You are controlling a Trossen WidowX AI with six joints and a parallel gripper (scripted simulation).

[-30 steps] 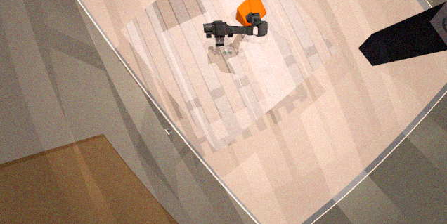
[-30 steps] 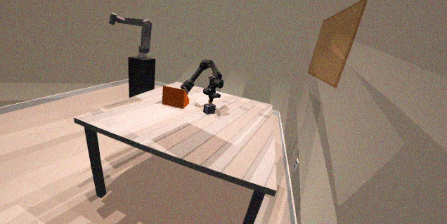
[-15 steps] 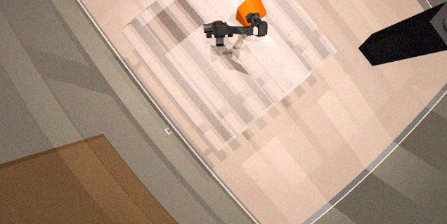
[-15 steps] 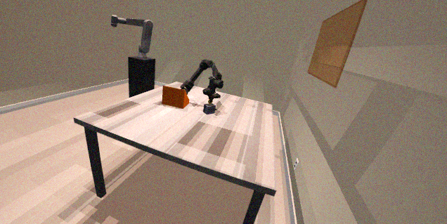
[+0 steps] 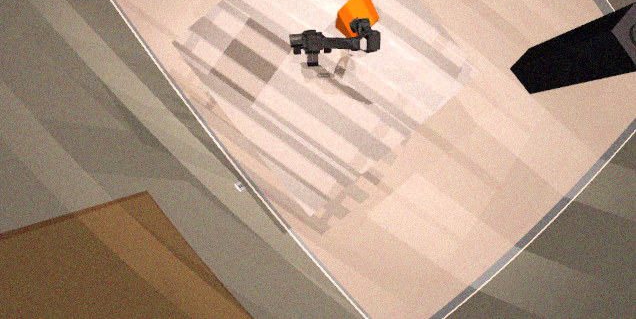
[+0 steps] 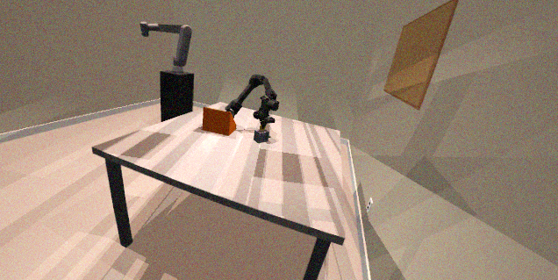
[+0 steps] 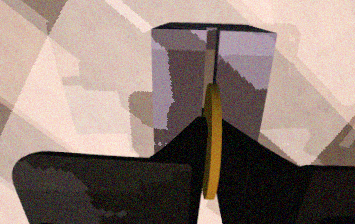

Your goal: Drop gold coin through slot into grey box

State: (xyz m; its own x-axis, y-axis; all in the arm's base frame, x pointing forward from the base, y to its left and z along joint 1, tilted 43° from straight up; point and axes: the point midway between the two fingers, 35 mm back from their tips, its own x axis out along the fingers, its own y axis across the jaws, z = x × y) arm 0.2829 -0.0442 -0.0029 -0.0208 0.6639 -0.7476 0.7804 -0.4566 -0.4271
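Note:
My gripper [image 5: 312, 52] [image 6: 263, 126] [image 7: 207, 126] is shut on the gold coin [image 7: 213, 150]. The coin stands on edge between the fingertips, its far end showing beyond them in the wrist view. The closed grey box [image 5: 312, 61] [image 6: 261, 136] [image 7: 185, 75] is right below the gripper. The slot [image 7: 211, 42] in its lid runs up the wrist view, roughly in line with the coin, which covers part of it. Whether the coin's lower edge is in the slot or just above it, I cannot tell. The shallow holder [image 5: 324, 75] lies close beside the box, small and without a coin visible in it.
An orange wedge-shaped block [image 5: 357, 11] [image 6: 218, 121] stands on the table [image 6: 184, 159] close to my arm's base. A grey arm [image 6: 183, 45] on a black pedestal [image 6: 176, 95] stands beyond the table. Striped shadows cross the table and box lid.

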